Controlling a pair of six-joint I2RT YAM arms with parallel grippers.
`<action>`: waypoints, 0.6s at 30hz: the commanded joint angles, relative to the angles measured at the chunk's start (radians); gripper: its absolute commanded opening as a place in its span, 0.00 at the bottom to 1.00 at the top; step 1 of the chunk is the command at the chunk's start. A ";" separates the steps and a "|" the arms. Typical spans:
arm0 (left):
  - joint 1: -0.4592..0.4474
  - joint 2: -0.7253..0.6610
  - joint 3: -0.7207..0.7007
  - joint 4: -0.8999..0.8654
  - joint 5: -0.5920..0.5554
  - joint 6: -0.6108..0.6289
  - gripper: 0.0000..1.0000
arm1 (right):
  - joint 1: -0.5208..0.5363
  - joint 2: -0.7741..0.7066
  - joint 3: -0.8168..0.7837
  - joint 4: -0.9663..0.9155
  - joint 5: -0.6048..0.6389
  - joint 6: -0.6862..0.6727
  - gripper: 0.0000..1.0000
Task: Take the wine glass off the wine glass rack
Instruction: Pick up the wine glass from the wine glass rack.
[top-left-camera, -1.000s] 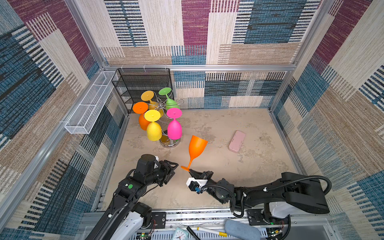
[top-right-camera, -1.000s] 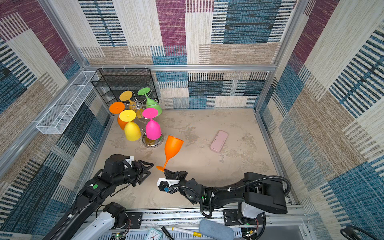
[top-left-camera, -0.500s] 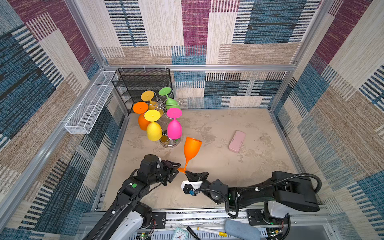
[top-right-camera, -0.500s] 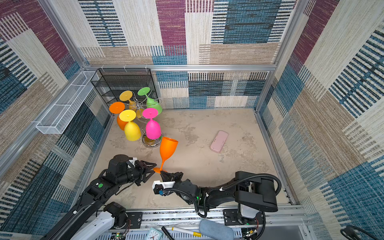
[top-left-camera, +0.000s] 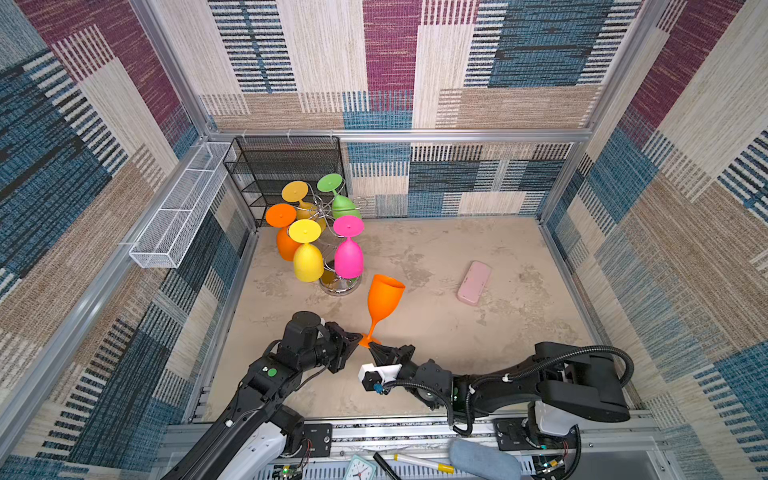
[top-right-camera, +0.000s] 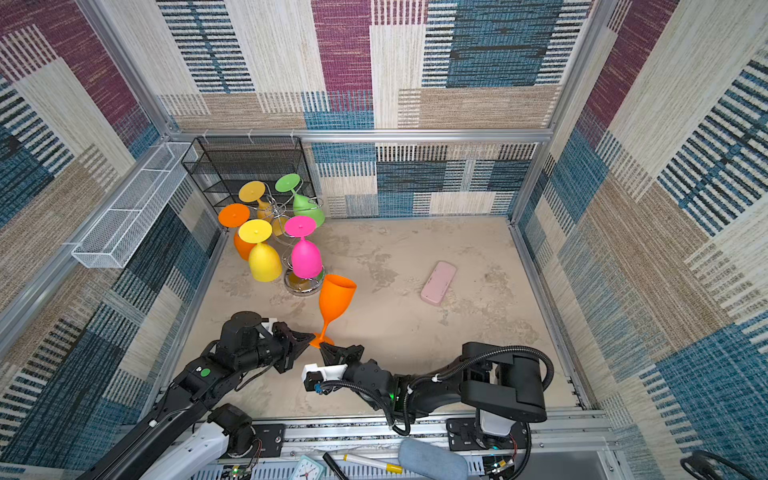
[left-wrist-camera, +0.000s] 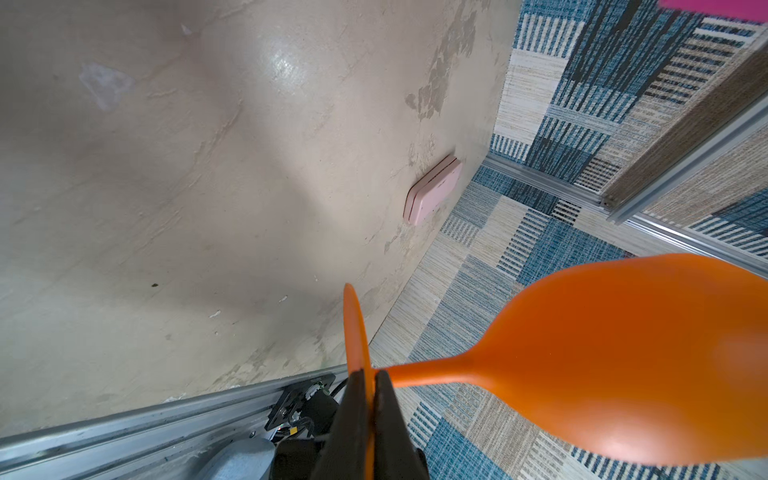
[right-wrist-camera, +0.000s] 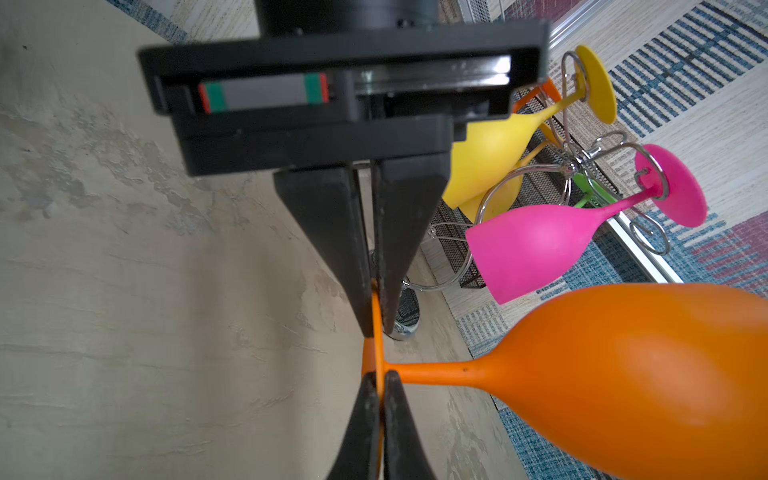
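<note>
The orange wine glass (top-left-camera: 384, 300) stands bowl-up over the bench (top-left-camera: 436, 332), off the wine glass rack (top-left-camera: 340, 288) and just beside its mirrored base; it is opaque matte orange, with a tulip bowl, thin stem and flat round foot; the left tool (left-wrist-camera: 370, 380) is clamped on one edge of that foot; the right tool (right-wrist-camera: 376, 384) pinches the opposite edge; a pink glass (top-left-camera: 348, 259) and a yellow glass (top-left-camera: 308, 262) hang inverted from the chrome arms.

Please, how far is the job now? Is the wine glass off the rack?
Done: the orange wine glass is off the chrome wire rack, upright. In hand: left gripper and right gripper both pinch its round foot. Remaining: probably setting it down and releasing.
</note>
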 joint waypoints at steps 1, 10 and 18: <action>0.000 -0.002 -0.005 0.008 -0.021 0.025 0.00 | 0.000 -0.017 0.008 0.046 0.012 0.017 0.10; 0.000 0.011 -0.065 0.090 -0.024 0.018 0.00 | 0.001 -0.191 -0.026 -0.053 0.036 0.197 0.78; 0.000 0.066 -0.151 0.276 -0.013 0.022 0.00 | -0.115 -0.479 -0.029 -0.425 -0.136 0.678 0.81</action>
